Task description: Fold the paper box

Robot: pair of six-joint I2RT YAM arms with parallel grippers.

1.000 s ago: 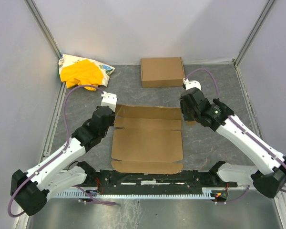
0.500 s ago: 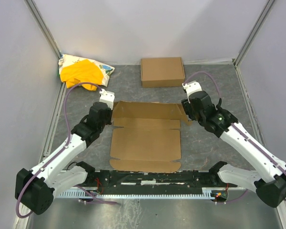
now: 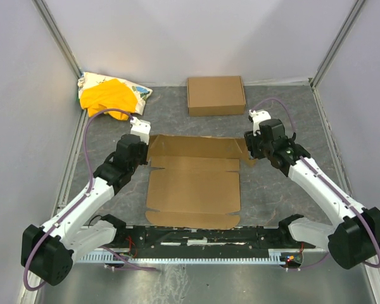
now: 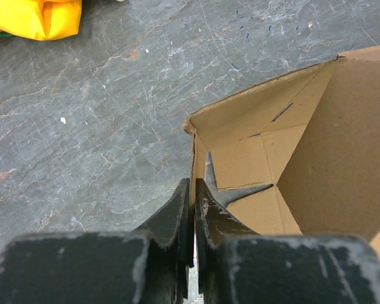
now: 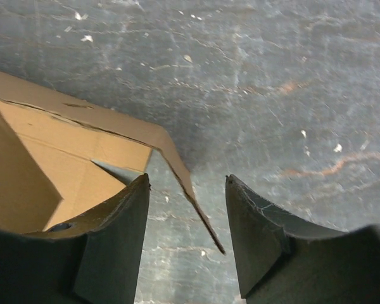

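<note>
Mid-table [image 3: 285,190], paper box [image 3: 193,190] is laid part-folded, rear panel raised. Its left flap edge is clamped by left tool [image 4: 194,193]; right flap is straddled, ungripped, by opened right tool [image 5: 187,185].

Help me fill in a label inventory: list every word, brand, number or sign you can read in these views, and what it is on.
No text can be read anywhere.
paper box: plain brown, no print in any view.
other carton: plain brown top, no label.
cloth bundle: faint marks on its pale part, too small to read.
</note>
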